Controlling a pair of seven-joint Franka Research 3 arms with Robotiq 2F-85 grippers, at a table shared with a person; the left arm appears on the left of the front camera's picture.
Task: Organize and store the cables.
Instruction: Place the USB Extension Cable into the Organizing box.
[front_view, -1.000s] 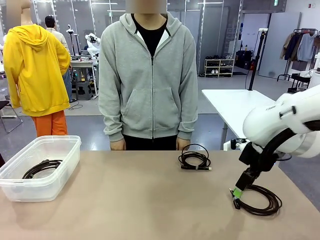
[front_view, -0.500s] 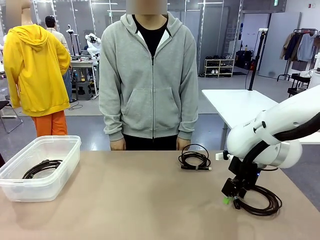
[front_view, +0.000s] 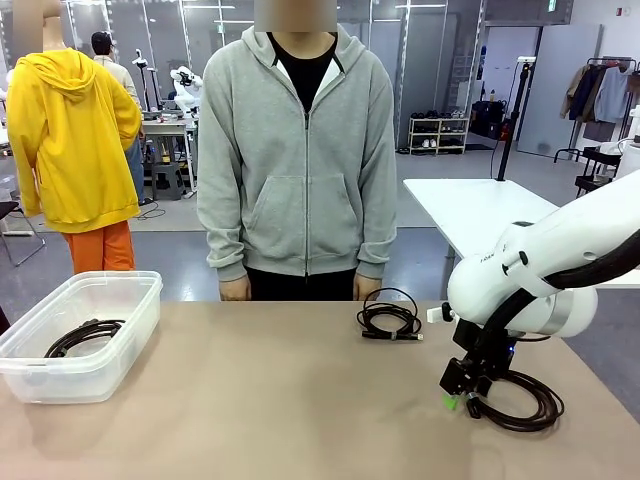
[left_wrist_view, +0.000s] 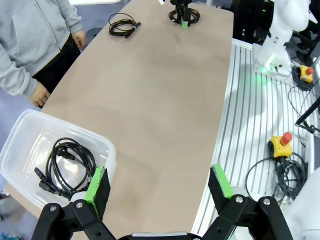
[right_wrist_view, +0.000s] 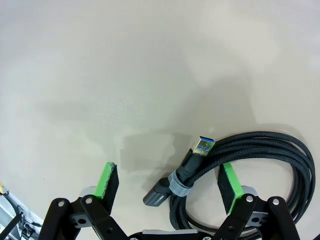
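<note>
Three coiled black cables are in view. One cable (front_view: 522, 402) lies at the table's right, and my right gripper (front_view: 456, 399) is down at its left edge. In the right wrist view this cable (right_wrist_view: 250, 160), with its blue USB plug (right_wrist_view: 202, 146), lies between the fingers of my right gripper (right_wrist_view: 169, 169), which are apart and show a gap on the left side. A second cable (front_view: 390, 318) rests near the person's hand. The third cable (left_wrist_view: 67, 162) lies inside the clear plastic bin (left_wrist_view: 20, 135). My left gripper (left_wrist_view: 158, 173) hangs open, high over the table's left end.
The bin (front_view: 125, 283) stands at the table's left edge. A person in a grey hoodie stands at the far side with both hands (front_view: 236, 290) at the table edge. Bare tabletop (front_view: 260, 390) lies between the bin and the cables.
My right arm has swung down and leftward, and its gripper has dropped to the table at the left edge of the right-hand cable. The left arm and the person have not moved.
</note>
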